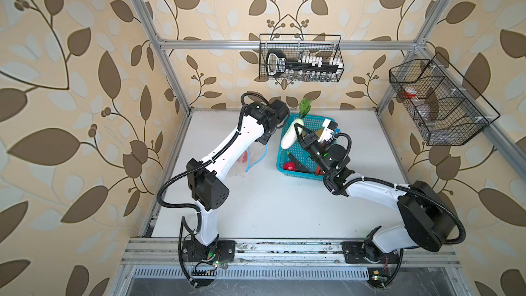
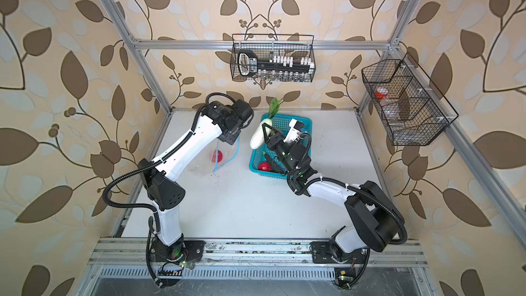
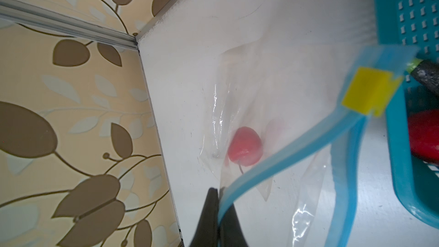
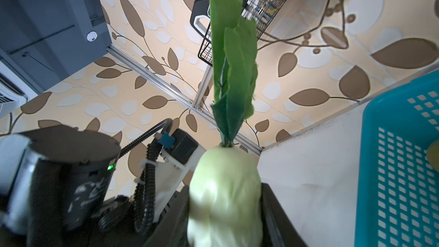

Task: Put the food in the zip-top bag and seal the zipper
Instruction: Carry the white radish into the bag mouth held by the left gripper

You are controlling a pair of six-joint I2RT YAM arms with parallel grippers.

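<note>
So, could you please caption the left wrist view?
The left gripper pinches the zipper of the zip-top bag, one tomato inside.

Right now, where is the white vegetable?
In both top views the right gripper holds the white vegetable in its jaws at the turquoise basket's left edge, right of the zip-top bag.

2 top views overlook table; wrist views close

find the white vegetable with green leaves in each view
top view: white vegetable mid-picture, held over the left edge of the turquoise basket.
top view: same place, over the basket's left edge.
left wrist: not in it.
right wrist: close up, leaves pointing away, beside the basket.
shared landmark: the basket, also in the left wrist view.
</note>
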